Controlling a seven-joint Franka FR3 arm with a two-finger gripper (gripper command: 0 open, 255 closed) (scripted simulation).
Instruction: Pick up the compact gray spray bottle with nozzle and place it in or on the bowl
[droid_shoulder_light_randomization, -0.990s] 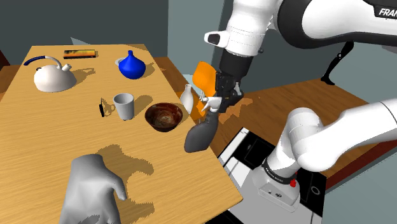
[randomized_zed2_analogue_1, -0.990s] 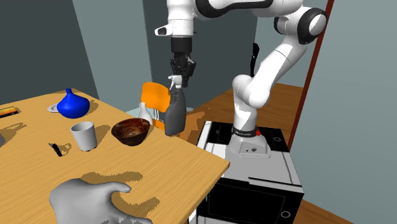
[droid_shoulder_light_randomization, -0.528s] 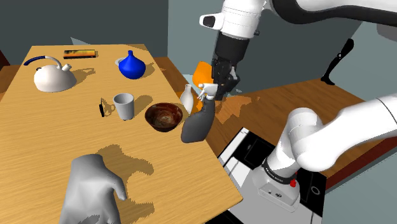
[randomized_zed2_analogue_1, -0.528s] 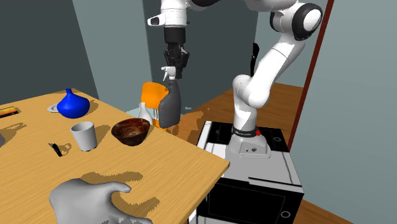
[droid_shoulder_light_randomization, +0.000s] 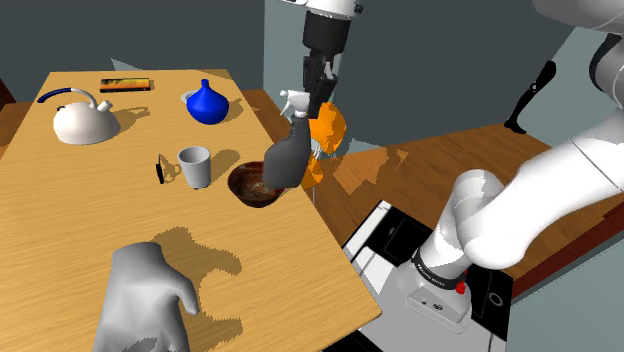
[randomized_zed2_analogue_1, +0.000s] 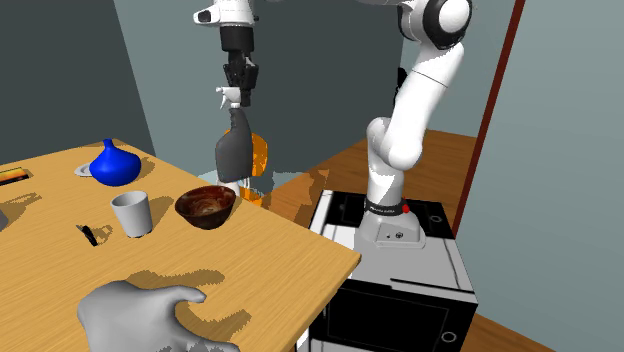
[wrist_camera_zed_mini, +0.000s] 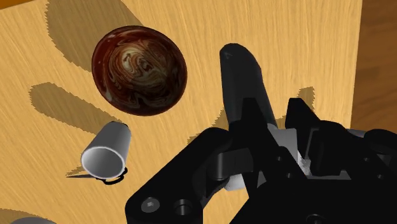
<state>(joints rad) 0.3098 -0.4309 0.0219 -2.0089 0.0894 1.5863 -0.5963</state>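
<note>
The dark gray spray bottle (droid_shoulder_light_randomization: 285, 160) with a white nozzle (droid_shoulder_light_randomization: 297, 97) hangs in the air, and my gripper (droid_shoulder_light_randomization: 318, 85) is shut on its top. It hangs a little tilted, its base just above the rim of the brown marbled bowl (droid_shoulder_light_randomization: 255, 187) on the side toward the shoulder view's right. The second exterior view has the bottle (randomized_zed2_analogue_1: 232, 152) under the gripper (randomized_zed2_analogue_1: 240, 85), up and to the right of the bowl (randomized_zed2_analogue_1: 206, 205). In the wrist view the bottle (wrist_camera_zed_mini: 245, 83) points out from the gripper (wrist_camera_zed_mini: 267, 156) beside the bowl (wrist_camera_zed_mini: 139, 70).
On the wooden table (droid_shoulder_light_randomization: 90, 215) stand a gray cup (droid_shoulder_light_randomization: 195, 166), a blue vase (droid_shoulder_light_randomization: 207, 103), a white kettle (droid_shoulder_light_randomization: 83, 120), a flat book (droid_shoulder_light_randomization: 127, 84) and a gray hand-shaped object (droid_shoulder_light_randomization: 150, 295). An orange object (droid_shoulder_light_randomization: 327, 128) sits behind the bottle near the table's edge.
The gripper has risen with the bottle and carried it toward the shoulder view's left, from near the table's edge to above the bowl's rim.
</note>
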